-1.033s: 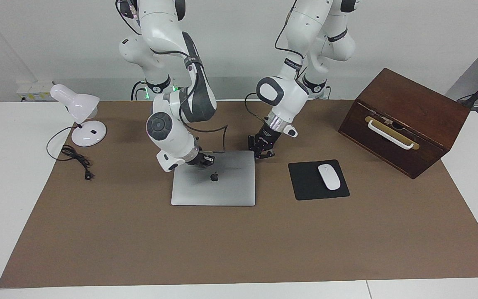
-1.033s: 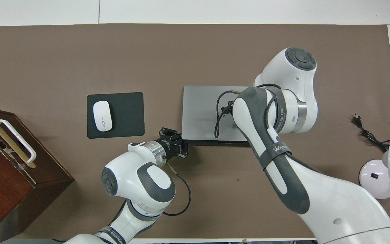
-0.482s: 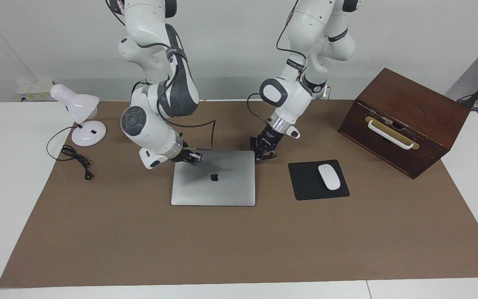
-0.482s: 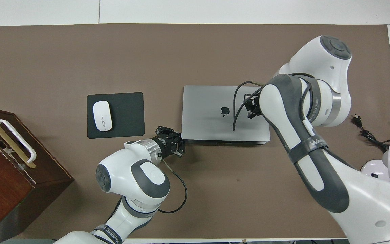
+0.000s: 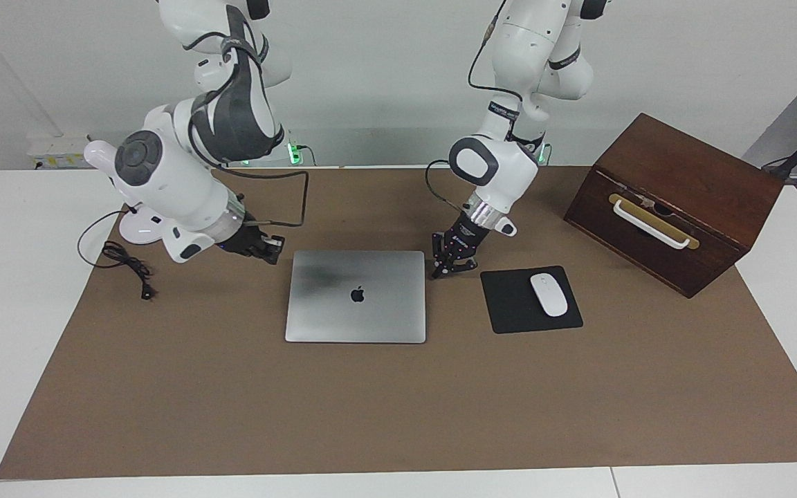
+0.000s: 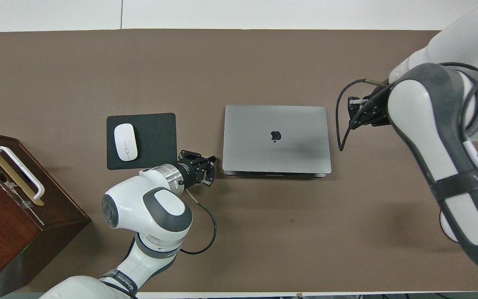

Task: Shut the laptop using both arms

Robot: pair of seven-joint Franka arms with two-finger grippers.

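The silver-grey laptop (image 5: 357,304) (image 6: 276,153) lies flat on the brown mat with its lid shut and the dark apple logo facing up. My left gripper (image 5: 452,268) (image 6: 210,168) is shut and empty, low over the mat beside the laptop's corner nearest the robots, at the mouse pad's end, apart from the laptop. My right gripper (image 5: 275,250) (image 6: 351,114) is shut and empty. It hangs over the mat just off the laptop's edge toward the right arm's end of the table, not touching it.
A black mouse pad (image 5: 509,304) with a white mouse (image 5: 549,294) lies beside the laptop toward the left arm's end. A dark wooden box (image 5: 675,187) with a white handle stands past it. A white desk lamp (image 5: 132,180) and its cord (image 5: 125,266) sit at the right arm's end.
My right gripper has lifted off the laptop lid and swung sideways toward the lamp, clear of the laptop. My left gripper has drawn a little away from the laptop's corner. The laptop stays shut.
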